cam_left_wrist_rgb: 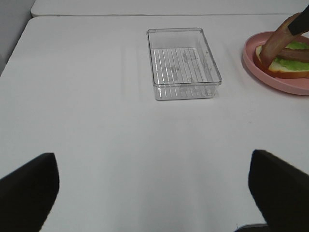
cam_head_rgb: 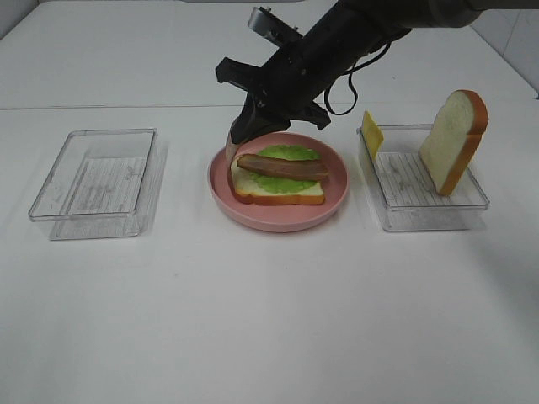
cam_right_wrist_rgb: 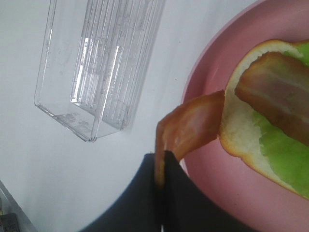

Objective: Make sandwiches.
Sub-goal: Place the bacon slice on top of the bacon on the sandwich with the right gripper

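Right gripper (cam_head_rgb: 246, 128) pinched on second bacon strip (cam_right_wrist_rgb: 193, 126), over the far-left rim of pink plate (cam_head_rgb: 278, 222). Held strip's free end meets bread slice (cam_head_rgb: 282, 195) lying on the plate, topped with lettuce (cam_head_rgb: 290, 153) and bacon strip (cam_head_rgb: 282, 167). Left gripper (cam_left_wrist_rgb: 154, 186) splayed wide, near side of left clear tray (cam_left_wrist_rgb: 183, 63).

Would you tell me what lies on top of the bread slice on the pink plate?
Green lettuce with a bacon strip across it. The right gripper holds a second bacon strip at the edge of the bread. Anything beneath the lettuce is covered.
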{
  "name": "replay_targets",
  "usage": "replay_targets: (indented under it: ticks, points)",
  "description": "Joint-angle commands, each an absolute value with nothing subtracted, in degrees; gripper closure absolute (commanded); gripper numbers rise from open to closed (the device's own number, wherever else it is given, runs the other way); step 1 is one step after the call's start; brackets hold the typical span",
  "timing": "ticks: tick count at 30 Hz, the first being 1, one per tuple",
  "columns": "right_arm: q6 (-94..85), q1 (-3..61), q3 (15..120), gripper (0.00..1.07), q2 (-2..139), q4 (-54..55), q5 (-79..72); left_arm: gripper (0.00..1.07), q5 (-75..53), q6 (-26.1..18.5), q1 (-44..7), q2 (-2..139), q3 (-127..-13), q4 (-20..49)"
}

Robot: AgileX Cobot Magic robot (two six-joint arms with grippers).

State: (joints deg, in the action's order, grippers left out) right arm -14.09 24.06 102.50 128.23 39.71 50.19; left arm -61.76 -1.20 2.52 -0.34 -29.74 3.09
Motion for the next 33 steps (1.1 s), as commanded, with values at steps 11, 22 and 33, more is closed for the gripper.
replay_targets:
  ticks: [11,22,33]
  points:
    - [-14.8,23.9,102.8,1.07,128.7,29.3,50.5,0.04,-61.3,-1.0,2.2,-1.6,-29.7,3.2]
    - [-13.2,23.9,102.9,1.07,128.4,21.1,50.0,0.04,-61.3,-1.0,2.2,-1.6,-29.7,3.2]
    - [-8.3,23.9,102.9,1.07,128.4,15.2,47.4,0.04,-61.3,-1.0,2.2,-1.6,-29.7,3.2]
